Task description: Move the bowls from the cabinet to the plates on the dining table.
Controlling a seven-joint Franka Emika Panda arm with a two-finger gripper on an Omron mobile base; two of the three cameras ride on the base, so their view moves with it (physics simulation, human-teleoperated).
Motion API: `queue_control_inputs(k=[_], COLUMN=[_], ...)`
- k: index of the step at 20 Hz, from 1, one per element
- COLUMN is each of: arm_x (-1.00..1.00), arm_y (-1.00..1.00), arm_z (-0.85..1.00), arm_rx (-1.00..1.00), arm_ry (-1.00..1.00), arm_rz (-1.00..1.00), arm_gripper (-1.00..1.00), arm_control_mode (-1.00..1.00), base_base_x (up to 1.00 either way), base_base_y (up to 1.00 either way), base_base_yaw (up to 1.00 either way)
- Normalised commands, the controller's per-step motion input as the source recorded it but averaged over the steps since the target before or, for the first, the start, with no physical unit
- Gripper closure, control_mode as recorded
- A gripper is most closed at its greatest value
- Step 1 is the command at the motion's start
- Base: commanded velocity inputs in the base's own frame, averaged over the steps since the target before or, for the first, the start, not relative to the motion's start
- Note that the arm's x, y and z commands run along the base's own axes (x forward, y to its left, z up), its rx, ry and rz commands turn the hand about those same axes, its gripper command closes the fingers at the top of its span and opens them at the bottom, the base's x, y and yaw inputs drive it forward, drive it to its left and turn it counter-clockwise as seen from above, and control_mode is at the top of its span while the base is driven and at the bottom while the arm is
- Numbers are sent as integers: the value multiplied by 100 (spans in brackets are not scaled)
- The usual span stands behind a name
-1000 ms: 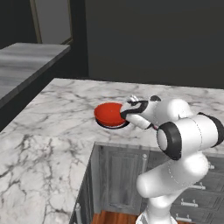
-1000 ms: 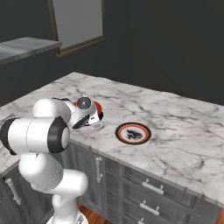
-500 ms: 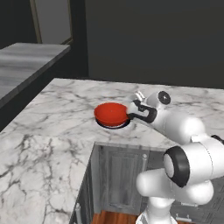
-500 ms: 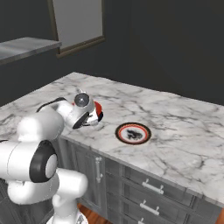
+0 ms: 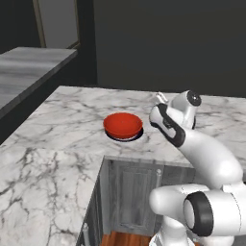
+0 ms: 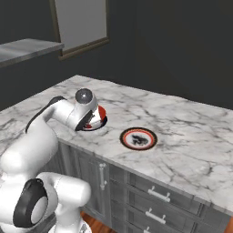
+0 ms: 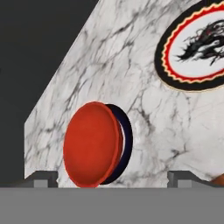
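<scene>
A glossy red bowl (image 5: 123, 125) (image 7: 92, 144) sits on a dark-rimmed plate (image 5: 126, 138) (image 7: 127, 139) on the marble dining table (image 5: 57, 144). My gripper (image 5: 160, 102) (image 7: 112, 177) hovers just right of the bowl, a little above the tabletop, open with nothing between its fingers. In the right base view my hand covers most of the bowl (image 6: 99, 115). A second plate (image 6: 139, 139) (image 7: 197, 48), pale with a red edge and a black dragon drawing, lies bare further right. The cabinet is out of view.
A second marble counter (image 5: 33, 62) stands higher at the far left. A pale framed panel (image 6: 79, 22) hangs on the dark back wall. Drawers with small handles (image 6: 154, 195) line the table's front. Bare marble stretches right of the dragon plate.
My open gripper has drawn back from the red bowl, up and to the right. The bowl stays put on its plate.
</scene>
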Motion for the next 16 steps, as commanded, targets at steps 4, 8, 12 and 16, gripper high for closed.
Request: queue_control_inputs(k=[4,8,12,16], arm_x=[-54,-55,-54,-54], arm_y=[-15,-10,-9,-8], arm_z=[35,35,33,36], arm_rx=[2,2,1,1], arm_ry=[0,-1,-1,-3], arm_rz=[3,2,2,2], arm_gripper=[-100,-100,-100,-100], arm_control_mode=[-100,-100,-100,-100], base_base_x=[0,0,0,0], base_base_y=[0,0,0,0], base_base_yaw=[0,0,0,0])
